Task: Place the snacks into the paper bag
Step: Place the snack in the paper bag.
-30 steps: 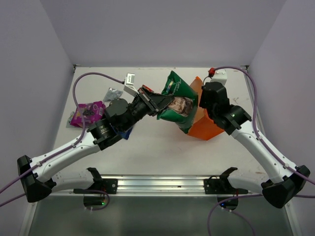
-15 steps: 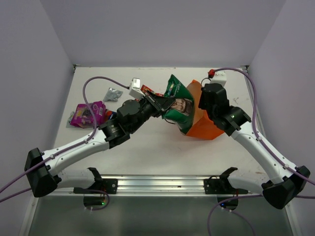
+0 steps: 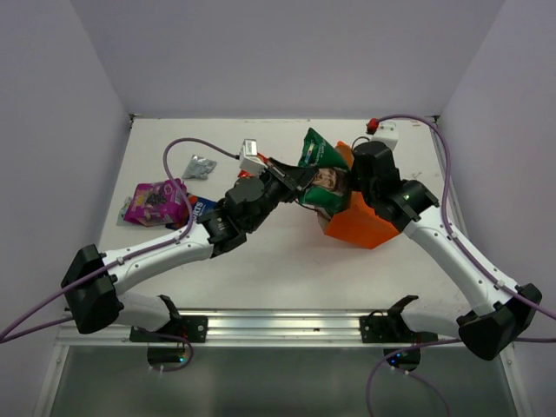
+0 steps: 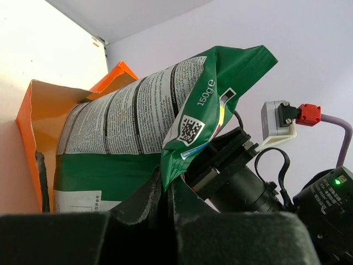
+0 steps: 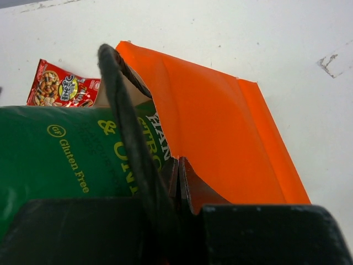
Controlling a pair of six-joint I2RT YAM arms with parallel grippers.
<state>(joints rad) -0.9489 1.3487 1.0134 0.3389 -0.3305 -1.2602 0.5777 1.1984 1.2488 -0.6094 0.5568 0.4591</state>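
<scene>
A green-and-white snack packet [image 3: 320, 170] [image 4: 138, 121] sticks partly into the mouth of the orange paper bag [image 3: 358, 224] [image 4: 37, 118], which lies on its side. My left gripper [image 3: 300, 180] [image 4: 164, 179] is shut on the packet's lower corner. My right gripper [image 3: 352, 187] [image 5: 180, 163] is shut on the bag's upper edge [image 5: 220, 127], beside a black cord handle [image 5: 126, 124]. The green packet [image 5: 55, 160] fills the opening in the right wrist view. A red packet [image 5: 63, 88] lies on the table beyond the bag. Magenta-purple [image 3: 156, 200], dark blue [image 3: 201, 207] and silver-grey [image 3: 200, 165] packets lie at the left.
Purple-grey walls close in the white table [image 3: 278, 269] on the left, back and right. A metal rail [image 3: 287, 326] runs along the near edge between the arm bases. My left arm's wrist [image 3: 217, 228] hangs over the dark blue packet.
My left arm has swung right and pushed the green packet deeper into the bag's mouth. The right gripper has kept hold of the bag's edge and barely moved.
</scene>
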